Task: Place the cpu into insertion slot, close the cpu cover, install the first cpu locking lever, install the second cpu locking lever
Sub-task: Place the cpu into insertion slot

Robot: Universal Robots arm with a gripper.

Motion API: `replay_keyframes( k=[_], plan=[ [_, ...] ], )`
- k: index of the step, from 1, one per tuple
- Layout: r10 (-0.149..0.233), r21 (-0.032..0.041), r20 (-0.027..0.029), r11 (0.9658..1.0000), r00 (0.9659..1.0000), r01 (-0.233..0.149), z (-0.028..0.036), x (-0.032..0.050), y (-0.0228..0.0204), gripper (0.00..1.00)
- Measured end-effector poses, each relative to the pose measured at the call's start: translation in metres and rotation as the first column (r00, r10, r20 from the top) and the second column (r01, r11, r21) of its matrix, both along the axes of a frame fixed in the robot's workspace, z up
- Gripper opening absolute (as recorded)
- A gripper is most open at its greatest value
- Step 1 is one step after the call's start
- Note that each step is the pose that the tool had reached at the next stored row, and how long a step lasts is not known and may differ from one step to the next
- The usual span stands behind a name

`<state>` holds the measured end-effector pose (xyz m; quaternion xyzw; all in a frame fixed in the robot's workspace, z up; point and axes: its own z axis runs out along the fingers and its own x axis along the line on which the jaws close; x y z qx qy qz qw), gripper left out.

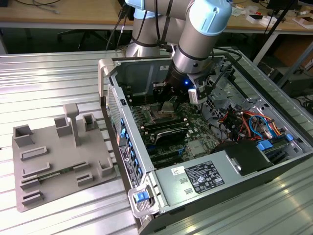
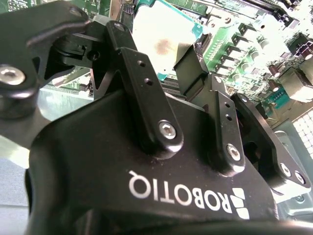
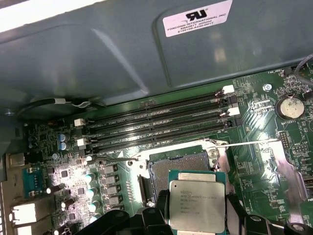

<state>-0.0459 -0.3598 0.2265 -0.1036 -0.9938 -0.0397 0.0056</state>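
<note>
Printed label on case panel, lettering on gripper, print on cpu

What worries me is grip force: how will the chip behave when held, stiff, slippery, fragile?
Probably stiff: the chip is a flat metal-topped square showing no bend between the jaws. Possibly slippery, since the jaws seem to grip just its thin edges. Likely fragile: it hangs by the open socket, where a drop could harm either.

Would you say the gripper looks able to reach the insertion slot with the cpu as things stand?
Probably yes: the gripper holds the cpu just above the insertion slot, whose recess lies open with nothing between them.
</note>
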Motion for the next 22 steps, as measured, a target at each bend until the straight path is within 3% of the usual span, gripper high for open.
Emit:
replay_keyframes(
  k=[22],
  plan=[
    [-0.017, 0.0, 0.0, 0.9999, 0.9999, 0.017, -0.0018, 0.0, 0.0, 0.55]
  ],
)
